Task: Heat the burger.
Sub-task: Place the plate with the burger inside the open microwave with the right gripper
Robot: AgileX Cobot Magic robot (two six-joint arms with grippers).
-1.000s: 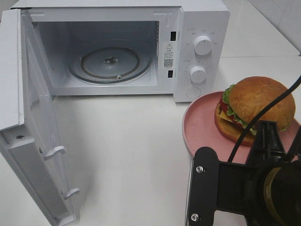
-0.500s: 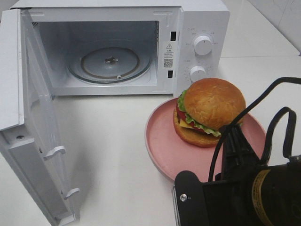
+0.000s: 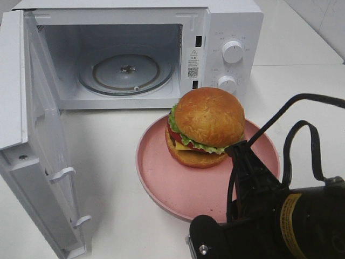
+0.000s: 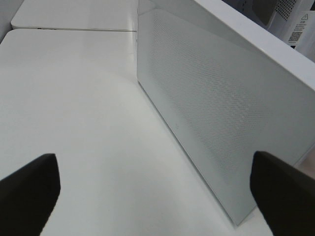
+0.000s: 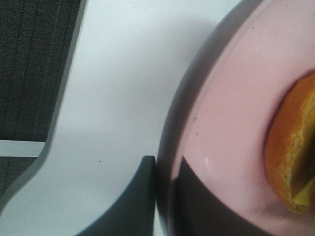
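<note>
Since the bun itself would be awkward to pinch, the burger (image 3: 207, 127) rides on a pink plate (image 3: 161, 186), sitting toward the plate's far side with lettuce and cheese showing along its left edge. The plate is just in front of the microwave (image 3: 229, 24), a little right of the open cavity and close to the lower knob. It no longer rests on the bench (image 3: 118, 156) but hangs clear above it.

The right end effector (image 5: 166, 163) is clamped on the plate's near rim, one finger outside the edge and one inside (a sensible hold, I'd say, since it keeps the food untouched and upright).

Farther out, the microwave door (image 3: 32, 135) is swung fully open to the left, and the glass turntable (image 3: 126, 70) is bare, so the way in looks free.

The left end effector (image 4: 157, 194) is spread wide with nothing in it, waiting beside the door's outer face, probably placed there to push it shut afterwards.
</note>
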